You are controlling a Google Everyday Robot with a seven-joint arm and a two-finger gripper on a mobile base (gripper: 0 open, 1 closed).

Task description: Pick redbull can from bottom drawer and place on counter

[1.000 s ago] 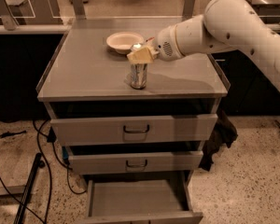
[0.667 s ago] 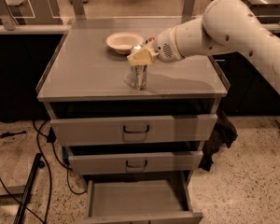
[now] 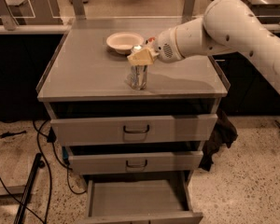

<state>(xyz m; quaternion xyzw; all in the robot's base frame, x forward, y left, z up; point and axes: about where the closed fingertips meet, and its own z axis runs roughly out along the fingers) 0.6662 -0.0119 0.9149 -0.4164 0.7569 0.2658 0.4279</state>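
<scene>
From where I stand, the white arm [image 3: 233, 24] comes in from the right, its big rounded elbow high above the far right corner of the cabinet and its forearm sloping down and leftward over the counter [image 3: 84, 73]. At its end the gripper [image 3: 139, 65], under a cream-coloured housing, points at a slant from the right toward the redbull can [image 3: 137, 82]. Whether it is clamped on the can or has let go, I cannot tell. The can stands upright on the counter, a little forward of the middle and near the front edge, though not on it. It shows silvery-grey, and no lettering on it can be read. Behind it, toward the back, sits a shallow pale bowl [image 3: 124, 42], apart from the can. Bare counter stretches to the left of the can and to the right under the forearm, bounded by slightly raised side rims. Below, the top drawer [image 3: 177, 127] and the middle drawer [image 3: 177, 161] are each pulled out a little, and the bottom drawer [image 3: 144, 217] is pulled out far, its tray open to view. Cables [image 3: 18, 190] trail across the speckled floor on the left.
</scene>
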